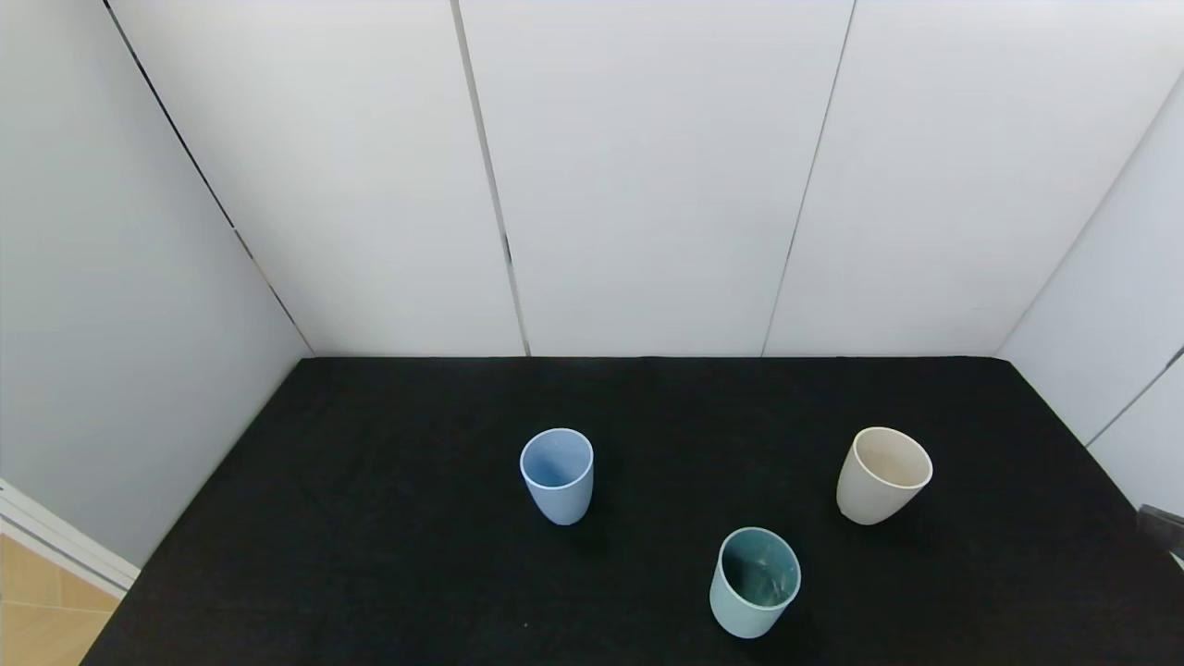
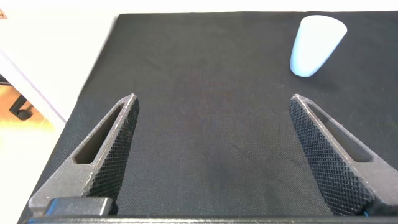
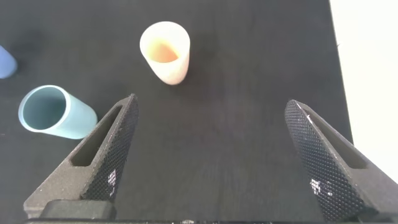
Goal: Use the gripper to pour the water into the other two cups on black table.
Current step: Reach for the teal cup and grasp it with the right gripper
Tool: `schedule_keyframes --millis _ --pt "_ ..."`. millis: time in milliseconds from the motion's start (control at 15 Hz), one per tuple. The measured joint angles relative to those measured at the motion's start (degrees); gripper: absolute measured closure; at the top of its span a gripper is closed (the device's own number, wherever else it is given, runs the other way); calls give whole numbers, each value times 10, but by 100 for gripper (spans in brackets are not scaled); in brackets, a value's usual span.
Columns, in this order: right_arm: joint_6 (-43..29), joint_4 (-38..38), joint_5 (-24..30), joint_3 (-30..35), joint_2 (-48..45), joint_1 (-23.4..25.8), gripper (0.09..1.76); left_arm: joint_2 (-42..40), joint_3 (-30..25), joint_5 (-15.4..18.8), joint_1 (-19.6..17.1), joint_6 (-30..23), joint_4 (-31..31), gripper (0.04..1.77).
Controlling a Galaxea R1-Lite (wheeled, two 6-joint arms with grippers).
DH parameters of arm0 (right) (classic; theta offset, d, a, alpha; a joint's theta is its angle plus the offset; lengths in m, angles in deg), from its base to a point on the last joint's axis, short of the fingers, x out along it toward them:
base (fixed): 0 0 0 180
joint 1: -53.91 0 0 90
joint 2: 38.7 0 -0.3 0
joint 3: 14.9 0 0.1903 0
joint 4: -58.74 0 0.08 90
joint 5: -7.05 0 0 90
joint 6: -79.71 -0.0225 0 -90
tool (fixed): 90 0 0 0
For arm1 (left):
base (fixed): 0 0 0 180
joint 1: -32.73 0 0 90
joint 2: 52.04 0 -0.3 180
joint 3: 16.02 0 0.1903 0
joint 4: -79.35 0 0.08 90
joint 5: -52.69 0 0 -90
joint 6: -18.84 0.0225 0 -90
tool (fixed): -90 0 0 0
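The right gripper hangs over bare black table with fingers wide apart and empty, so the pour has not begun; the left gripper is likewise spread and idle near the table's left side. Next, I judge, comes closing on the teal cup, nearest the robot and seemingly holding the water; the blue cup and cream cup stand upright beyond it, well apart.

Head camera is looking forward and down from high up, taking in the whole black table. Both wrist cameras are looking down from closer in. Left wrist is sharing the blue cup; right wrist the beige cup.
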Motion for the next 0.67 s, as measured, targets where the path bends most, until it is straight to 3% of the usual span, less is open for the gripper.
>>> schedule_keyframes --millis 667 --pt "-1 -90 -1 11 175 -15 14 0 0 0 0 0 0 9"
